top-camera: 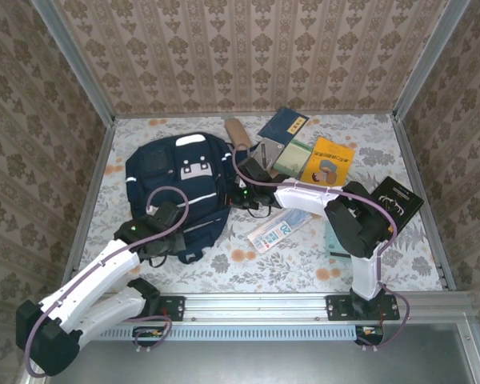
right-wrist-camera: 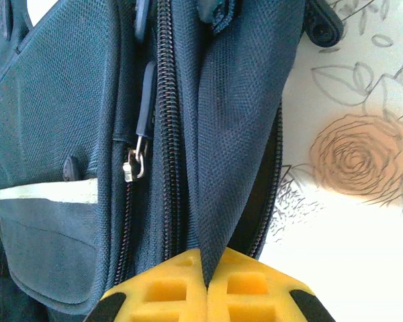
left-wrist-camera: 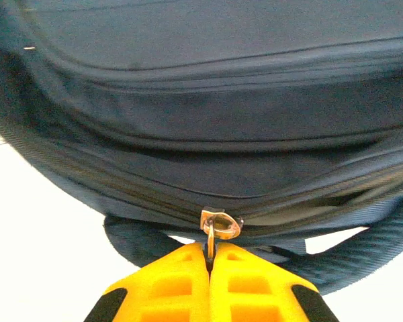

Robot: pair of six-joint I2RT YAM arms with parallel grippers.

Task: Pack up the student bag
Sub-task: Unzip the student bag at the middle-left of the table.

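Note:
The student bag (top-camera: 180, 180), navy with white stripes and patches, lies flat on the floral table at centre left. My left gripper (top-camera: 172, 226) is at the bag's near edge. In the left wrist view its yellow fingers (left-wrist-camera: 181, 282) are shut on the metal zipper pull (left-wrist-camera: 210, 240), which hangs from a slider (left-wrist-camera: 221, 224) on the bag's zip line. My right gripper (top-camera: 242, 194) is at the bag's right side. There its fingers (right-wrist-camera: 248, 285) pinch a fold of navy fabric (right-wrist-camera: 218, 168) beside a zip track. A second zipper pull (right-wrist-camera: 136, 161) hangs free to the left.
Right of the bag lie a blue book (top-camera: 282, 126), a green book (top-camera: 292, 158), a yellow book (top-camera: 328, 160), a black booklet (top-camera: 396, 200), a white-and-blue flat case (top-camera: 278, 230) and a brown roll (top-camera: 238, 132). Patterned walls close in the table on three sides.

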